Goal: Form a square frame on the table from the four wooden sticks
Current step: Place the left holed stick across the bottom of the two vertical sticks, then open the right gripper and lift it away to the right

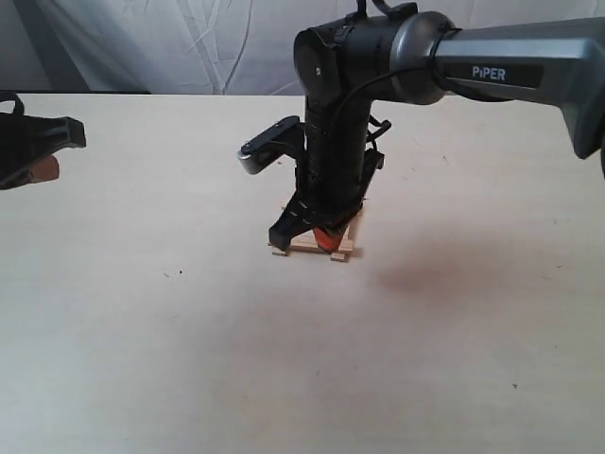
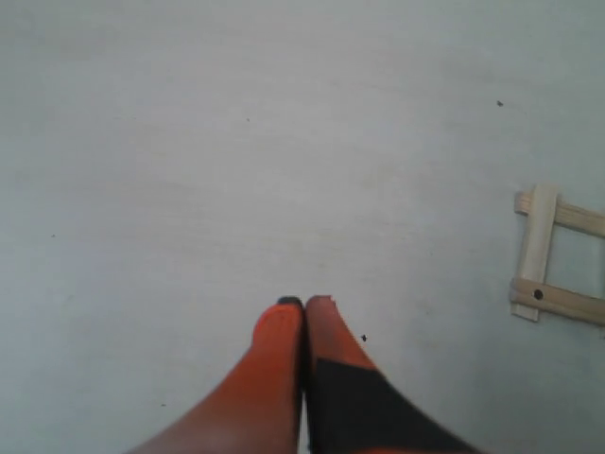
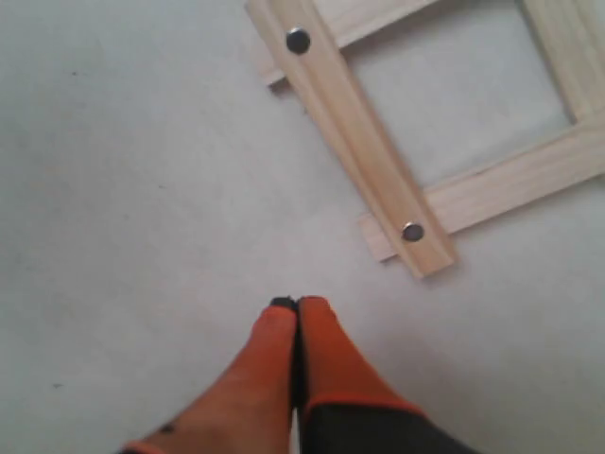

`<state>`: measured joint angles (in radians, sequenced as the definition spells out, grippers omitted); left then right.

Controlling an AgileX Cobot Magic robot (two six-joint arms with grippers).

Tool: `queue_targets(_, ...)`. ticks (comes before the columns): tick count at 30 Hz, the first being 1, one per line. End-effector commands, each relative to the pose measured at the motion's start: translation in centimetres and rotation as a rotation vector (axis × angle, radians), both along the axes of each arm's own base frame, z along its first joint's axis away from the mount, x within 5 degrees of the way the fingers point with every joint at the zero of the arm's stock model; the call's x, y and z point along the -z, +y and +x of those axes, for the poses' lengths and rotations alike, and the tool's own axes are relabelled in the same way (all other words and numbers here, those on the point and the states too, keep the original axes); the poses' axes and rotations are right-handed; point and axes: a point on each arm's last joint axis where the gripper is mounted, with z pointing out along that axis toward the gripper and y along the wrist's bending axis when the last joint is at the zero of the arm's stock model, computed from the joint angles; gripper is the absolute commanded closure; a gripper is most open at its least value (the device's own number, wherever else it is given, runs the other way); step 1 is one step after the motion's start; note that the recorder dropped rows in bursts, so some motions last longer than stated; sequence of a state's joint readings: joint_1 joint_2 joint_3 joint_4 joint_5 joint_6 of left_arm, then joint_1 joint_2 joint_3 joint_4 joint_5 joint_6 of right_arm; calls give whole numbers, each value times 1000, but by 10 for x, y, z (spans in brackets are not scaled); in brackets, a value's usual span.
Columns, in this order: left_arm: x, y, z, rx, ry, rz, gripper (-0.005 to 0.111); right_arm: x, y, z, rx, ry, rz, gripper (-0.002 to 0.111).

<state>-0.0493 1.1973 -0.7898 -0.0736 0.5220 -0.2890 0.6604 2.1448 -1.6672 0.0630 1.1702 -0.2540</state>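
The four pale wooden sticks lie as a small square frame [image 1: 317, 246] on the cream table [image 1: 189, 331], overlapping at the corners. In the right wrist view the frame [image 3: 444, 203] shows up close, one stick [image 3: 354, 128] with two dark dots lying across two others. My right gripper [image 1: 324, 238] hangs just above the frame, shut and empty; its orange fingertips [image 3: 298, 307] are pressed together beside the frame's corner. My left gripper [image 1: 43, 170] rests far left, also shut [image 2: 302, 305] on nothing. The frame's edge [image 2: 558, 270] shows at the side of the left wrist view.
A white cloth backdrop [image 1: 170, 43] hangs behind the table's far edge. The right arm's black body [image 1: 336, 142] stands over the frame and hides its far part. A tiny dark speck [image 1: 177, 274] marks the tabletop.
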Motion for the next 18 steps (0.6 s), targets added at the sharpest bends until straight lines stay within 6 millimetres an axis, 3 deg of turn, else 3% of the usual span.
queue_targets(1,-1,-13,-3,111,-15,38,107,-17,-4,-5,119,25,3,109)
queue_targets(8,0,-25,-5,262,-20,128,107,-41,-42,-1,313,65,103,109)
queue_targets(14,0,-24,-5,262,-20,130,107,-64,-99,1,458,-34,172,109)
queue_targets(18,-1,-25,-5,257,-21,120,107,-81,-137,-17,545,-130,227,109)
